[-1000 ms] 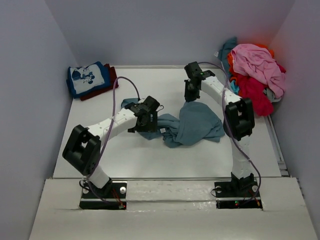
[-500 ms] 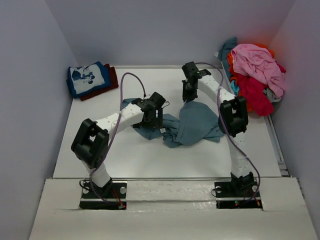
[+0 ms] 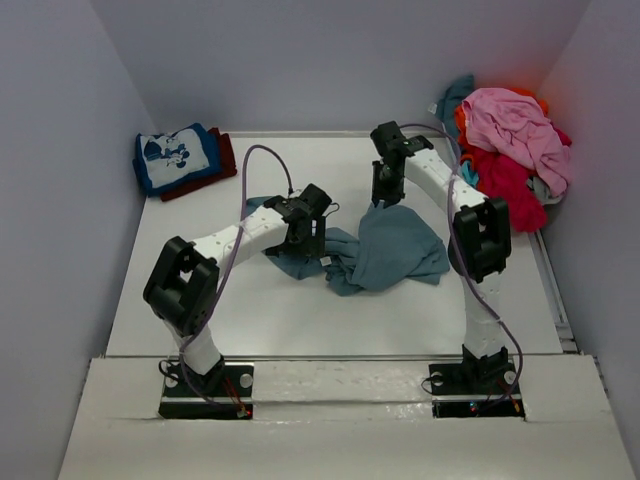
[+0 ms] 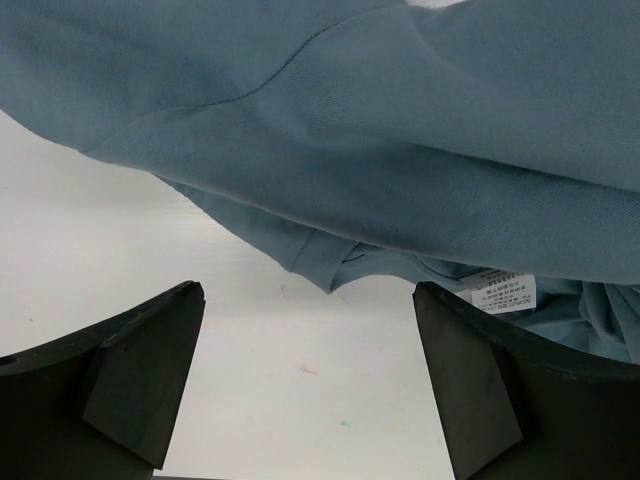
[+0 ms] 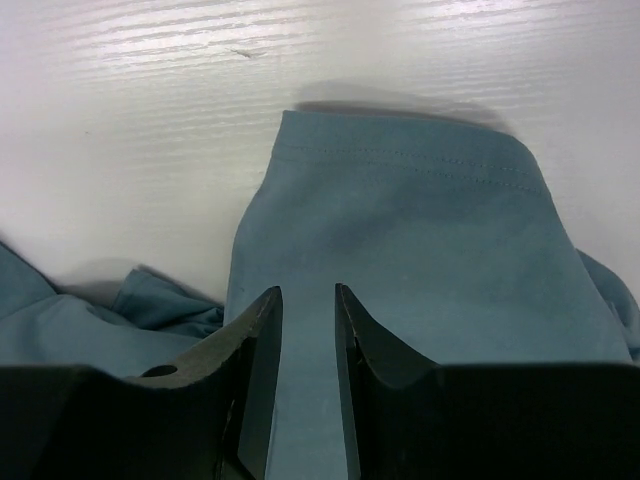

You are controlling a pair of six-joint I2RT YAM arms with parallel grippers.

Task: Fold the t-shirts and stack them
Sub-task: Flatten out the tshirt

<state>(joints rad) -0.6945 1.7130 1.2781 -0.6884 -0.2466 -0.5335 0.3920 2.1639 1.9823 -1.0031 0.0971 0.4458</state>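
- Slate-blue t-shirt [image 3: 395,250] lies crumpled at mid-table, and its outline is much as it was a second ago.
- A second ago the left gripper [image 3: 308,238] was nearer the left edge of that shirt. It has since moved a little to the right and farther out, and it now sits over the shirt's bunched left part.
- The left arm's elbow has also shifted right. Over the last half second this arm has hardly changed.
- The right gripper [image 3: 384,192] has stayed at the shirt's far edge, shifting only slightly from side to side.
- On the far left of the table [image 3: 250,310] a folded blue tee with white cartoon print [image 3: 175,155] rests on a folded dark red one [image 3: 225,150].
- At the far right corner is a loose heap with a pink shirt [image 3: 515,125] on top, a red one [image 3: 505,180] below it, and orange [image 3: 460,120] and teal [image 3: 458,92] behind.
- A purple cable [image 3: 240,190] loops above the left forearm.
- In the left wrist view a white label [image 4: 503,290] shows at the shirt's rumpled hem.
- The left arm reaches forward and to the right with its wrist turned down. Its jaws are spread wide over bare table, just short of the hem.
- The right arm stretches far out and bends back down at the wrist. Its jaws stand slightly apart, and the shirt's plain cloth shows through the narrow gap.
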